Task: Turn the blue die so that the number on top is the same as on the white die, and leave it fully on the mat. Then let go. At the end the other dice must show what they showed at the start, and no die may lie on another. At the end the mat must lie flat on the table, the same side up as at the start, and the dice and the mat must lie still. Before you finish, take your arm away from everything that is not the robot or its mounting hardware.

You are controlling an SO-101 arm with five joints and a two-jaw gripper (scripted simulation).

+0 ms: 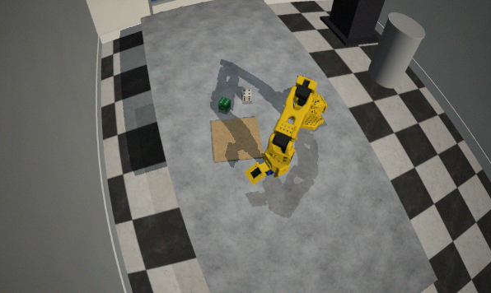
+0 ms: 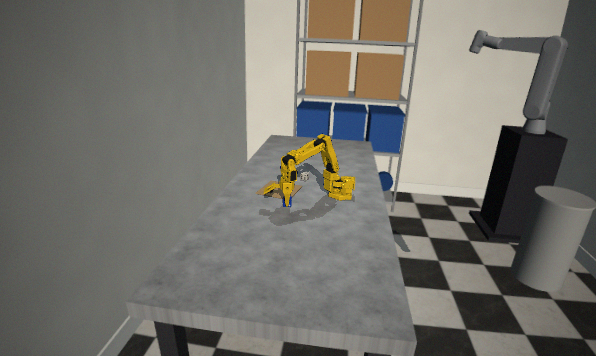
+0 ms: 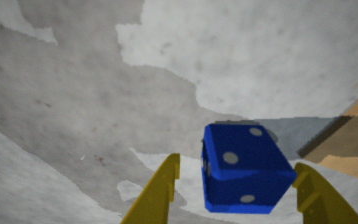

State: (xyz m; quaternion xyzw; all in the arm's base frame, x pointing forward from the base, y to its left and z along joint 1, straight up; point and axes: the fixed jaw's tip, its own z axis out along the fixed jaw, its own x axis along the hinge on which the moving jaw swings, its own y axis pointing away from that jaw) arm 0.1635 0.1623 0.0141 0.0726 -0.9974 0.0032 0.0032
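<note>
Since the pincer (image 3: 235, 190) is half spread around the blue die (image 3: 244, 167) without pinching, center it before squeezing.

Blue die (image 1: 269, 173) almost wholly hidden under the gripper (image 1: 264, 172) from above; top face unseen. Pips on white die (image 1: 246, 95) and green die (image 1: 224, 104) too small to count, perhaps six on the white.

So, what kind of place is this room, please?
Probably a workshop or robot lab: a metal shelf rack with cardboard and blue boxes, a grey industrial arm on a black pedestal, and a grey work table.
</note>
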